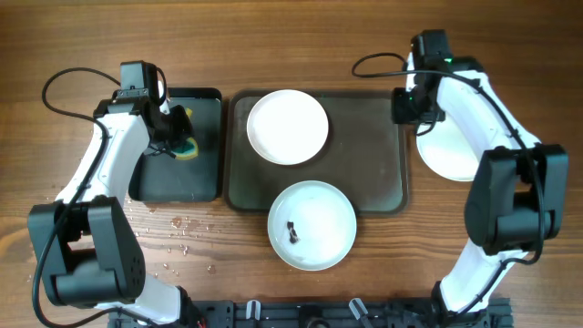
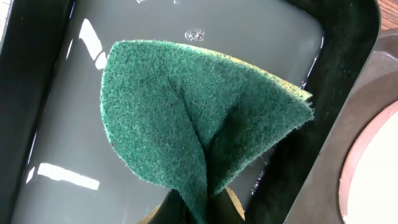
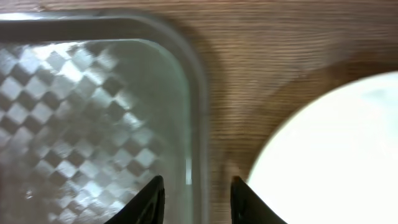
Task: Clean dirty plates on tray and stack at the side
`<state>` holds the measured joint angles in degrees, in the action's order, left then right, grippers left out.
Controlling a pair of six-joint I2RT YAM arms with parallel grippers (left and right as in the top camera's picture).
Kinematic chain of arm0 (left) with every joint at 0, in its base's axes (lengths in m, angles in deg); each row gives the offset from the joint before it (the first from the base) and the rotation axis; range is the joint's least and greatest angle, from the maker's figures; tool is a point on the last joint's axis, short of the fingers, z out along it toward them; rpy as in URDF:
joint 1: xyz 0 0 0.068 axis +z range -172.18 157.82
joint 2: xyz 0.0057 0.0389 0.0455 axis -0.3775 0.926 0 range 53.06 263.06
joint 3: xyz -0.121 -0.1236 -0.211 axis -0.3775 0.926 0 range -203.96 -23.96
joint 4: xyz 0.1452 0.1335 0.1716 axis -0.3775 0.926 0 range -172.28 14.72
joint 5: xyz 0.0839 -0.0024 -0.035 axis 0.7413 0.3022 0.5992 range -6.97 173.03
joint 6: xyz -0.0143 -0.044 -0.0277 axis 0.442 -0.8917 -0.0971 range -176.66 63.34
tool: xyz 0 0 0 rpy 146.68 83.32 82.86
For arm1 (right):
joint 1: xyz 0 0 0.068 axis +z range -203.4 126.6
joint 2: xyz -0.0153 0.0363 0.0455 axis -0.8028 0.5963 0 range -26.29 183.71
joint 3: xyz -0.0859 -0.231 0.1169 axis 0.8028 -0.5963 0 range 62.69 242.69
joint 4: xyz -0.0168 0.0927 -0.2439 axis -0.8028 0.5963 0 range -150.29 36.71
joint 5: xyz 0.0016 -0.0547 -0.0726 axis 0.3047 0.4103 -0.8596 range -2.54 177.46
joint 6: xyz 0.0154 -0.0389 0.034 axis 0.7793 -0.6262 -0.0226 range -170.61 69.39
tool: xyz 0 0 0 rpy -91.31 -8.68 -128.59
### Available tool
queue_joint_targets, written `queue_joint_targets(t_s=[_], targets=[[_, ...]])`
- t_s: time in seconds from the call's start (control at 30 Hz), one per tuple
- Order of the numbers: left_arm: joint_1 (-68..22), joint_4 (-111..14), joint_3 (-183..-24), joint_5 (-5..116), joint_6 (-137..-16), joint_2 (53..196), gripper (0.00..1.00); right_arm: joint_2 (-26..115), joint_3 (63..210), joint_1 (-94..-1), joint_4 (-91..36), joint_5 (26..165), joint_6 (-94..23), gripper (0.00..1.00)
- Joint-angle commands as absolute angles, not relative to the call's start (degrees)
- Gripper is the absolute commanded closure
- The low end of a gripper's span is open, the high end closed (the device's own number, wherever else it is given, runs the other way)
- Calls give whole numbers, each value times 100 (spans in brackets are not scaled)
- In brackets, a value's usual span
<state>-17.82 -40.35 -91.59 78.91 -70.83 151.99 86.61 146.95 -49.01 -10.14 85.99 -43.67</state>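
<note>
Left pincer (image 1: pixel 175 135) was noted closed on a folded green sponge (image 2: pixel 186 118), held over the wet black tray (image 1: pixel 205 173). On the tray (image 1: pixel 373 173), a clean plate (image 1: pixel 288 127) was seen far left; a smudged plate (image 1: pixel 311 225) was found straddling its near rim. Right pincer (image 3: pixel 197 186) was recorded open and empty above the tray's right rim, beside a third plate (image 1: pixel 446 155) on the counter (image 1: pixel 273 46).

Two robot arms, left arm (image 1: pixel 102 153) and right arm (image 1: pixel 475 102), with smooth white shells and bulky black joints; a thin black cable (image 1: pixel 50 84) loops off each wrist; the right gripper (image 3: pixel 196 200) has two tapered black fingers (image 3: pixel 148 200)
</note>
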Motion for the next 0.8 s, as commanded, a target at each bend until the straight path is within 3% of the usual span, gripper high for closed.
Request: queue_joint_targets(t_s=[0.0, 0.3, 0.77], targets=[[-1788, -4079, -9091, 7952, -6989, 15094, 96, 8600, 14730, -5024, -1029, 8463, -4467, 66], [-1788, -4140, -9091, 7952, -6989, 15094, 96, 8600, 14730, -5026, -1185, 8463, -4609, 73], [-1788, -4136, -9091, 7952, -6989, 15094, 96, 9000, 14730, -5026, -1388, 8743, -4804, 74]])
